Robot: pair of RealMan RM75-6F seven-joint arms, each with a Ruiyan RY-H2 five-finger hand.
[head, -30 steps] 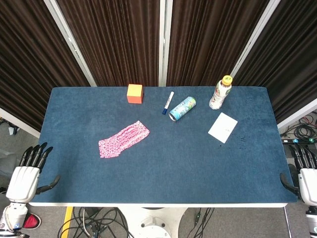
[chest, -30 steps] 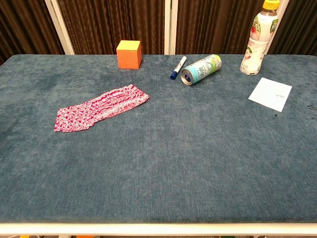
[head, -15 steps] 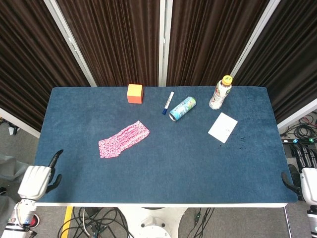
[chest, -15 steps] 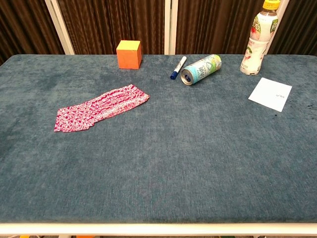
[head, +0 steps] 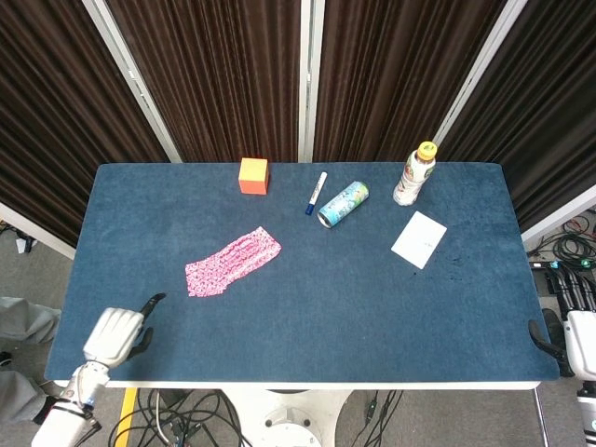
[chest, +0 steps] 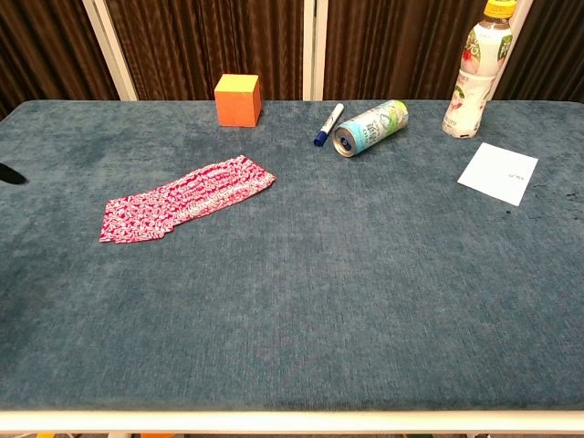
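Note:
My left hand point(head: 115, 335) hovers over the front left corner of the blue table point(head: 372, 307), white back upward, holding nothing. One dark fingertip point(chest: 9, 173) pokes in at the left edge of the chest view. The nearest thing to it is a pink patterned cloth point(head: 233, 263) point(chest: 185, 199) lying flat, a short way ahead and to the right. My right hand point(head: 579, 328) stays off the table's front right corner, fingers apart and empty, partly cut off by the frame edge.
Along the back stand an orange cube point(head: 253, 175) point(chest: 238, 99), a blue-capped marker point(head: 317, 193) point(chest: 328, 124), a can point(head: 343, 204) point(chest: 370, 128) lying on its side and an upright bottle point(head: 415, 174) point(chest: 474, 78). A white card point(head: 419, 239) point(chest: 498, 172) lies right of centre.
My left hand has moved from beside the table's left edge down and rightward over its front left corner. The right hand stayed where it was. Nothing on the table moved.

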